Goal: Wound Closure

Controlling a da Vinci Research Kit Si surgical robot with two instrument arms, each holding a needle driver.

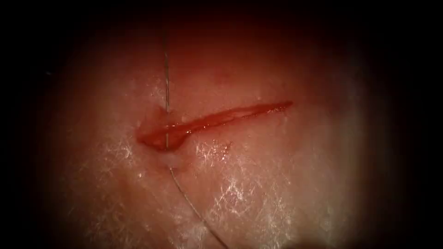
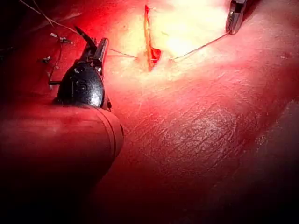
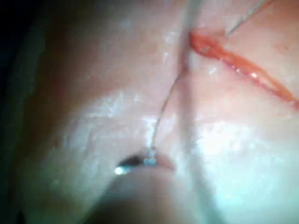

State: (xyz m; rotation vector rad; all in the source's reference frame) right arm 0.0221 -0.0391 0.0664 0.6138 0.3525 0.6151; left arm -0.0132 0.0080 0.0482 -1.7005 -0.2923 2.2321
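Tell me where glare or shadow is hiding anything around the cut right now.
Endoscope view: dark rim all round, wet glints on the tissue below the cut, thread readable across it. Left wrist view: glare bleaches tissue beside the cut; left tool holds the needle, off the tissue, grip point unclear. Right wrist view: right tool holds thread beside a shadow band.

Bright light at the centre, dark vignette all round, no walls or furniture discernible
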